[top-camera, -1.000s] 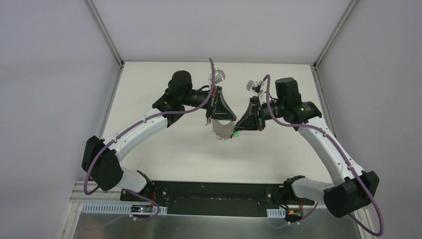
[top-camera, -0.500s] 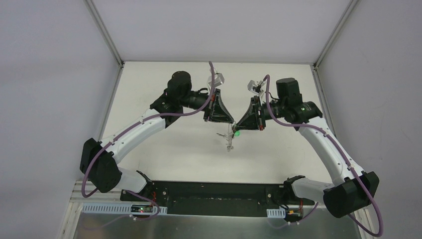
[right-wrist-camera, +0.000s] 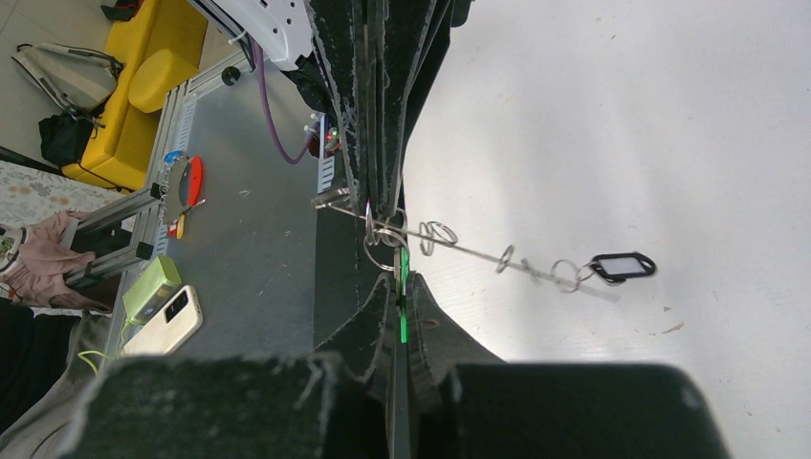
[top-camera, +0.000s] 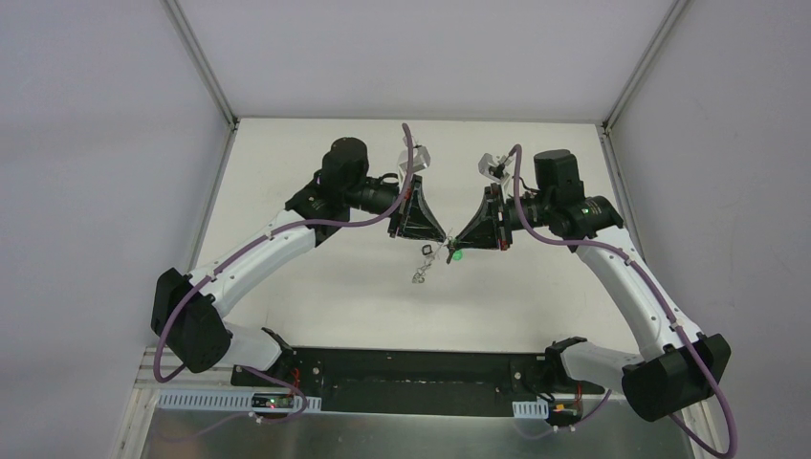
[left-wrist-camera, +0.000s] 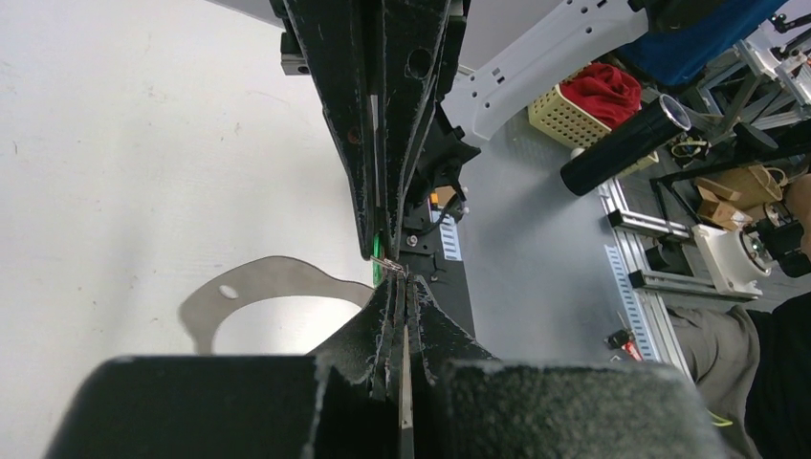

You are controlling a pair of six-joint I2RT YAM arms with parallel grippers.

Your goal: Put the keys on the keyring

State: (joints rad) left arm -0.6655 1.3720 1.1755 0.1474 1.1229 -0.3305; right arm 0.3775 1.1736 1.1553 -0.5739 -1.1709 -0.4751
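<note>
**A:** Where is the keyring (right-wrist-camera: 478,251)?

**B:** It hangs in the air above the table (top-camera: 536,296), and nothing below touches it. From the right wrist it shows as a thin silver line slanting down. Small rings are strung along it, and the black tag (right-wrist-camera: 622,266) is at its far, low end.

**A:** What holds the keyring up?

**B:** The left gripper (top-camera: 442,239). Its fingers are pressed together on the keyring's upper end. In the left wrist view a sliver of silver metal shows between the pads.

**A:** And the right gripper (right-wrist-camera: 400,279)?

**B:** It meets the keyring from the opposite side, tip to tip with the left one. Its fingers pinch the key (right-wrist-camera: 403,320), whose green head shows in the narrow gap between them.

**A:** How near is the key to the keyring?

**B:** It is right against the wire near the upper end, beside a small ring there. Whether the key is threaded onto the wire cannot be told.
</note>
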